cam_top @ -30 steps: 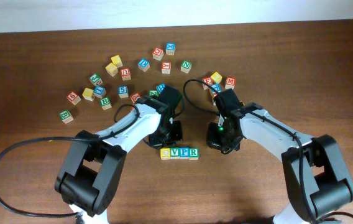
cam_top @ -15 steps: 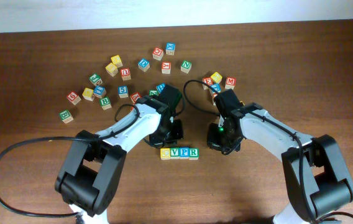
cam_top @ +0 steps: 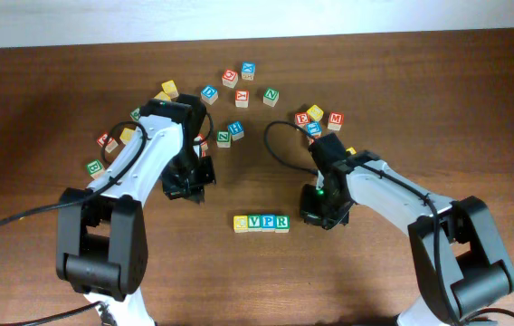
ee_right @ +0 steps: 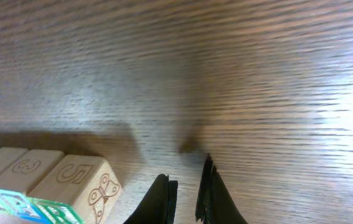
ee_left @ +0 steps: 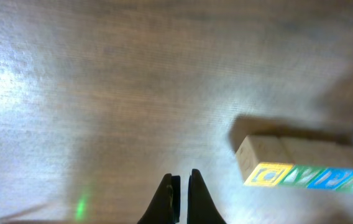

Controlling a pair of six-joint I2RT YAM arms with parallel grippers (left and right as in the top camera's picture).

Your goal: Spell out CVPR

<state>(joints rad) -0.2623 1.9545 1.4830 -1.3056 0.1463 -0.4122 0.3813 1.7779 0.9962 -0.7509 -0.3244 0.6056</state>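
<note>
Four wooden letter blocks stand in a row (cam_top: pixel 261 222) on the brown table and read C, V, P, R: yellow C (cam_top: pixel 241 222), green V, blue P, green R (cam_top: pixel 281 222). My left gripper (cam_top: pixel 191 186) is shut and empty, up and left of the row. In the left wrist view its fingers (ee_left: pixel 181 186) hover over bare wood with the row (ee_left: pixel 307 168) to the right. My right gripper (cam_top: pixel 318 210) sits just right of the R block. Its fingers (ee_right: pixel 187 190) are nearly together and hold nothing, with the row's end block (ee_right: pixel 80 183) at their left.
Several loose letter blocks lie scattered along the back: a blue one (cam_top: pixel 248 68), a green N (cam_top: pixel 271 94), a red M (cam_top: pixel 335 119), a green one (cam_top: pixel 95 167) at the far left. Black cables trail from both arms.
My left arm has swung left and back, away from the row of blocks. The right gripper has hardly moved. The row is unchanged.
</note>
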